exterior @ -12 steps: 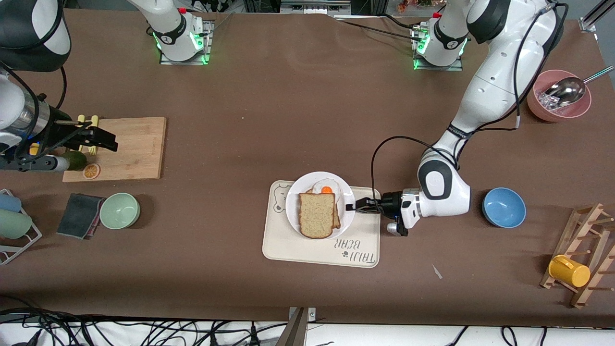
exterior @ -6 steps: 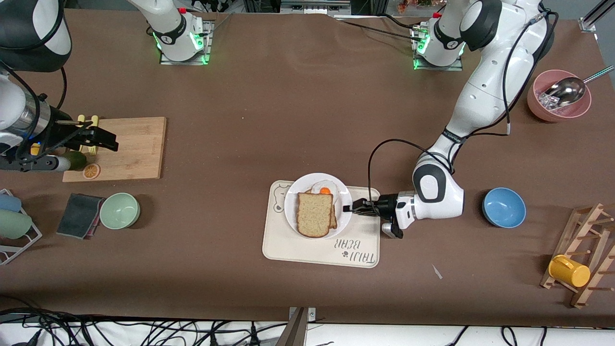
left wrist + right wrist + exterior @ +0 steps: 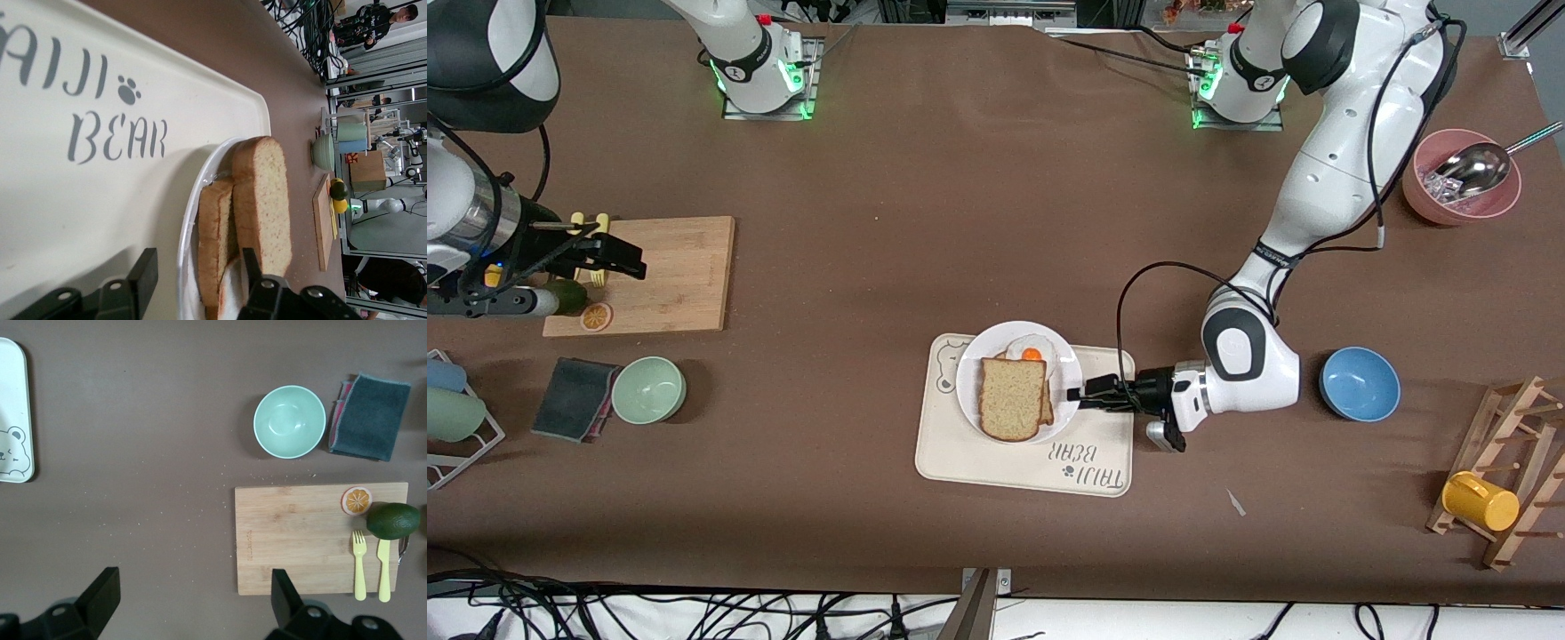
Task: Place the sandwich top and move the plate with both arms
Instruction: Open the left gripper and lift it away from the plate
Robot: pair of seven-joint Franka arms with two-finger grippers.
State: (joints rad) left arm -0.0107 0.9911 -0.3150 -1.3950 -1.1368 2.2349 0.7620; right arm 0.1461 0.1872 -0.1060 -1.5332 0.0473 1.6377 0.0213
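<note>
The white plate (image 3: 971, 391) sits on the beige bear tray (image 3: 996, 462). On the plate the speckled bread slice, the sandwich top (image 3: 1012, 398), lies on another slice, beside a fried egg (image 3: 1032, 353). My left gripper (image 3: 1074, 396) is low at the plate's rim on the side toward the left arm's end. It is open, with the rim (image 3: 190, 213) between its jaws, one finger over the tray (image 3: 67, 200) and one over the bread (image 3: 267, 200). My right gripper (image 3: 627, 258) waits open and empty above the cutting board's (image 3: 667, 271) edge, and also shows in the right wrist view (image 3: 193, 593).
A blue bowl (image 3: 1360, 383) stands just past the left arm's wrist. A green bowl (image 3: 648, 389) and grey cloth (image 3: 574, 397) lie near the cutting board, which holds an avocado, an orange slice and cutlery. A pink bowl with a scoop (image 3: 1458, 178) and a mug rack (image 3: 1512, 471) stand at the left arm's end.
My left gripper pushed slightly toward the plate, then drew back a little and came nearer the camera. The plate and tray shifted only slightly. The right arm has not moved.
</note>
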